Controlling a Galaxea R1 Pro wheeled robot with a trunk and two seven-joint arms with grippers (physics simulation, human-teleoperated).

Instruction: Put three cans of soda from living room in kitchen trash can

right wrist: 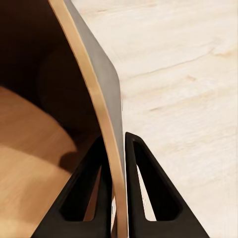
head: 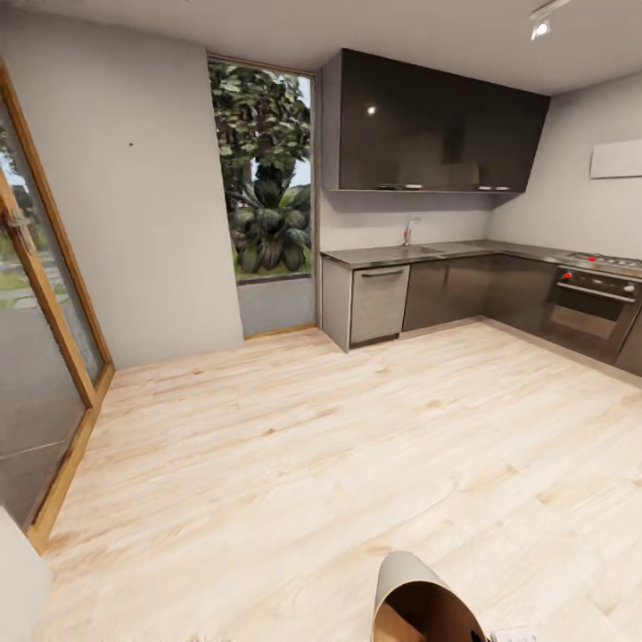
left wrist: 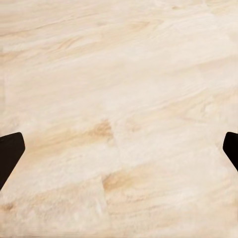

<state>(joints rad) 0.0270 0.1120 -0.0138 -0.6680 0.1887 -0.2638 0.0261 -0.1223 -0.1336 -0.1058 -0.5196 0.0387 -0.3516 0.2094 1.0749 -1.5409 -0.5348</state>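
Observation:
I am in the kitchen, with its pale wood floor (head: 294, 446) stretching ahead. At the lower edge of the head view, the tash can (head: 397, 575) shows its beige-grey wall and glossy brown inside. My right gripper (right wrist: 117, 141) is shut on the tash can's wall (right wrist: 101, 74), one finger inside and one outside the rim. Over bare floor (left wrist: 119, 99), my left gripper (left wrist: 119, 148) is open with nothing between its dark fingertips (left wrist: 10, 151). The cans of soda are out of view, and what I see of the bin's inside holds none.
Dark wall cabinets (head: 437, 125) hang over a steel counter (head: 428, 252) with a sink tap (head: 408, 232). A built-in oven (head: 593, 308) stands at the right. A tall window (head: 267, 178) is straight ahead, and a wood-framed glass door (head: 45, 339) lines the left.

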